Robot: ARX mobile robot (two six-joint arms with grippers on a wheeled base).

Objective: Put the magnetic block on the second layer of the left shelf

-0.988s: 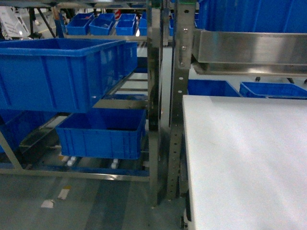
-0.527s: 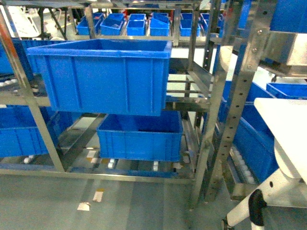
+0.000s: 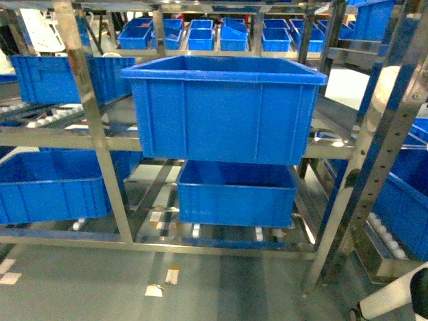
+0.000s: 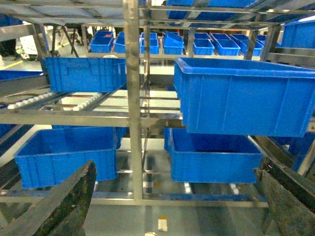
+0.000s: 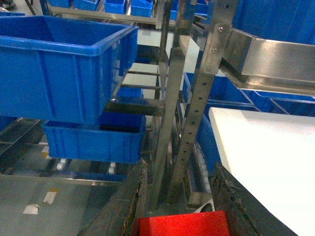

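The magnetic block [image 5: 184, 224], a small red cube, sits low between the dark fingers of my right gripper [image 5: 179, 167], which is shut on it. The left shelf second layer [image 3: 67, 139] is a steel tier of the rack and bears a large deep blue crate [image 3: 224, 107]. That crate also shows in the left wrist view [image 4: 241, 96] and the right wrist view [image 5: 59, 64]. It lies ahead and to the left of the right gripper. My left gripper [image 4: 176, 169] is open wide with nothing between its fingers. Neither gripper shows in the head view.
A shallower blue crate [image 3: 237, 194] sits on the tier below, another [image 3: 50, 187] to its left. Perforated steel uprights [image 3: 381, 147] stand at the right. A white tabletop [image 5: 266, 157] lies right of the right gripper. Small blue bins [image 3: 200, 33] line the back.
The head view has swung left: the rack and its large crate moved from the left to the centre, and the white tabletop has left the view.
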